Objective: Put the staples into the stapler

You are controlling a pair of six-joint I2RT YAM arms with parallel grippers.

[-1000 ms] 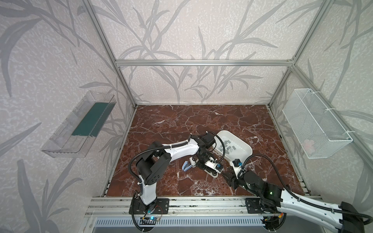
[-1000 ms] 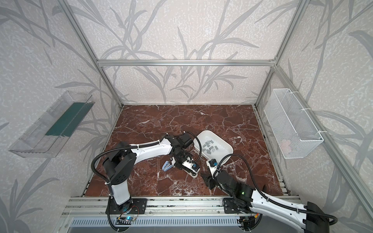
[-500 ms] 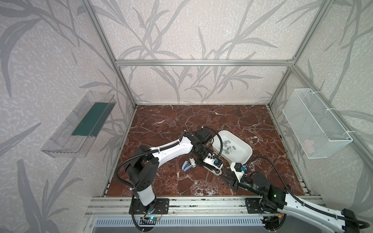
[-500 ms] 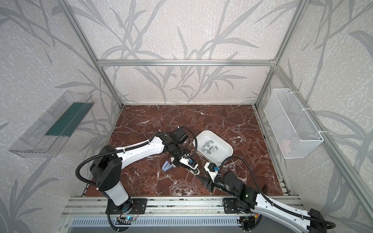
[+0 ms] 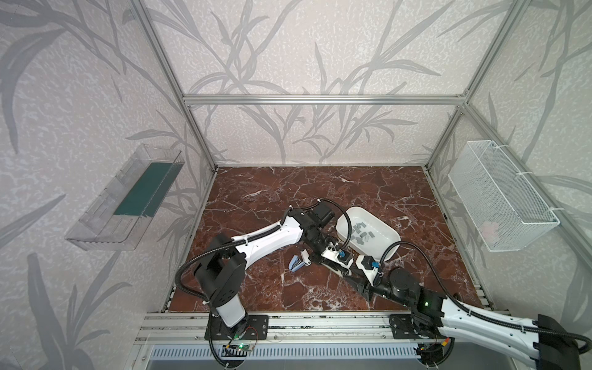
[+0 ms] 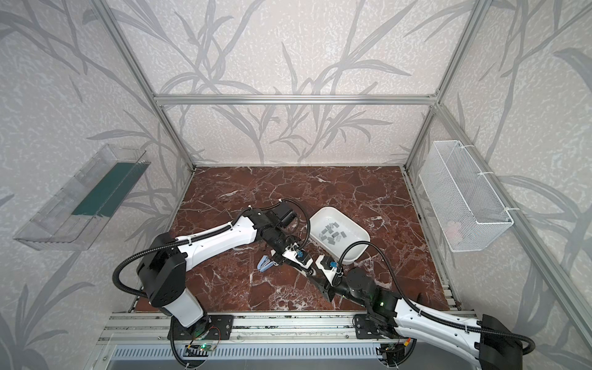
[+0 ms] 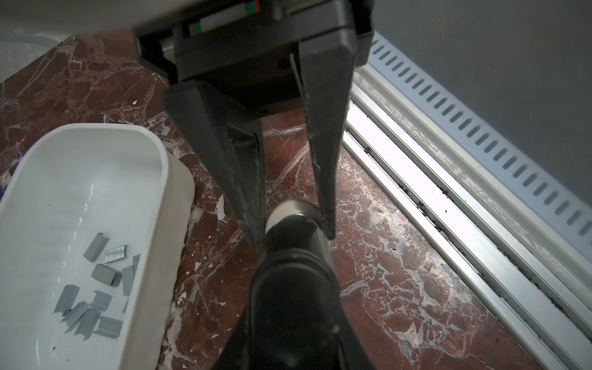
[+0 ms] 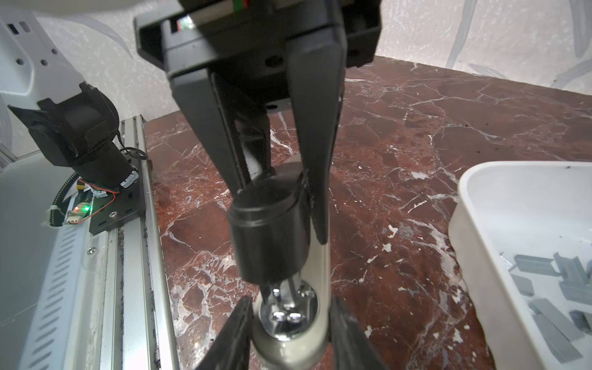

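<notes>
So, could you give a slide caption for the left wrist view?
Left claw grips the stapler near the white tray of staples.

Left claw (image 7: 290, 235) clamped, right claw (image 8: 280, 217) part open, tips facing.

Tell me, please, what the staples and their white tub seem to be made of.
Apparently the staples are grey metal, mostly dull with one glinting strip; the tub is probably white plastic, glossy, with soft reflections and rounded moulded corners.
</notes>
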